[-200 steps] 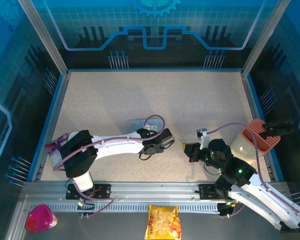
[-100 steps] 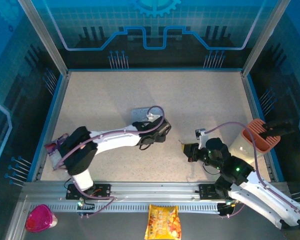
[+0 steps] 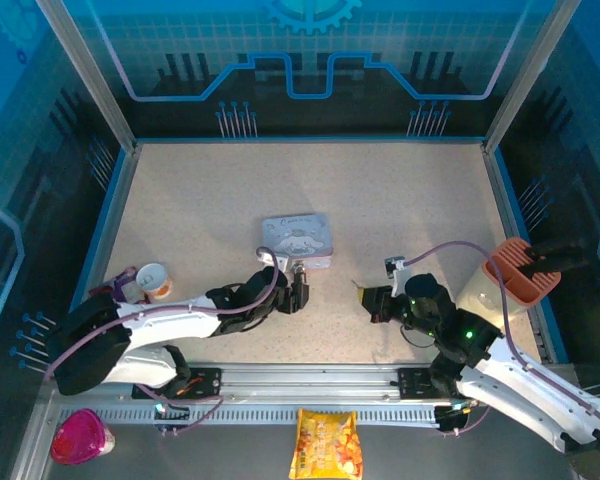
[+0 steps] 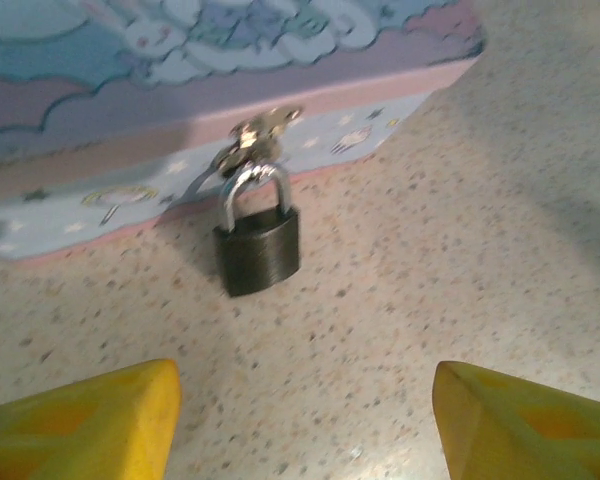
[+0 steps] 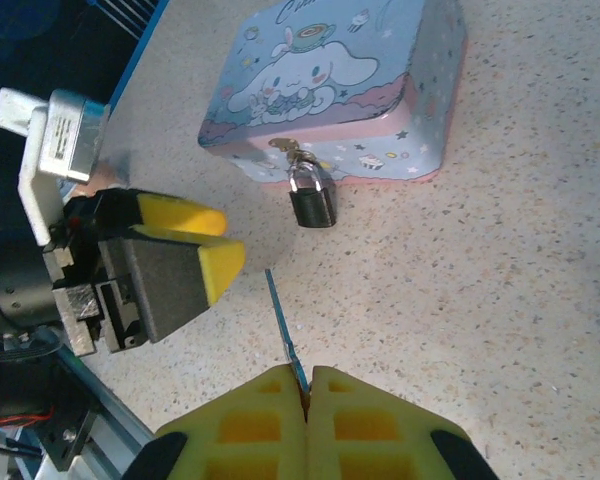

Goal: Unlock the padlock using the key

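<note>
Jaws: left gripper (image 4: 305, 375) spread wide, right gripper (image 5: 305, 385) pinched tight on the key (image 5: 283, 325).
From above, both grippers sit near the table's (image 3: 400, 190) front edge, well apart, with the tin (image 3: 295, 238) just beyond the left one and bare surface all around. Left wrist: the padlock (image 4: 257, 250) hangs from the tin's hasp (body lying on the table), centred ahead of the yellow fingers (image 4: 80, 425), bare table before it. Right wrist: the key's tip points toward the padlock, bare table between them.
</note>
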### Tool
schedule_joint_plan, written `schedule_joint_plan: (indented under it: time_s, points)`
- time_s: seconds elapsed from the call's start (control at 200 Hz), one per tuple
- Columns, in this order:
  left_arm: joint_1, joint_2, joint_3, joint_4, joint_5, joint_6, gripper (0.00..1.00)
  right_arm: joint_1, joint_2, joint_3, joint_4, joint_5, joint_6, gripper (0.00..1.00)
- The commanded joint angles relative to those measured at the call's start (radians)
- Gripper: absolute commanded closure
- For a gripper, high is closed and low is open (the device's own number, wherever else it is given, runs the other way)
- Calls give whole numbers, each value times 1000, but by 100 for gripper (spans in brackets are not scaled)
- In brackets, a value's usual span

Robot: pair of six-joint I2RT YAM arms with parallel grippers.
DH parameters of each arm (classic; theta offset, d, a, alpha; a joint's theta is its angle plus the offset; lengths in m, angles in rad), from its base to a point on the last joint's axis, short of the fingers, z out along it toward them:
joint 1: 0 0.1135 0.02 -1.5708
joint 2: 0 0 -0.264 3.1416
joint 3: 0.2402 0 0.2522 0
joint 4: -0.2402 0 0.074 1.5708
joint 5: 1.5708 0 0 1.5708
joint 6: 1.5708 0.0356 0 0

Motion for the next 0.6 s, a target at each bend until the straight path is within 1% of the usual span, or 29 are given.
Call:
schedule_joint_plan:
  time_s: [0.0, 0.11, 0.21, 0.355, 0.475, 0.595]
  points:
    - [28, 60, 7, 169, 41, 46, 36, 23, -3, 5, 37, 10, 24, 100]
    - [46, 129, 13, 224, 52, 51, 39, 42, -18, 11, 27, 26, 29, 100]
    - [65, 185, 38, 237, 47, 45, 41, 55, -36, 11, 10, 44, 29, 100]
    - [78, 239, 75, 232, 19, 24, 40, 59, -46, 15, -8, 51, 28, 100]
    - [84, 283, 116, 186, -28, -3, 39, 62, -44, 15, -5, 52, 31, 100]
    - [104, 307, 134, 161, -33, -36, 38, 64, -49, 16, -5, 53, 28, 100]
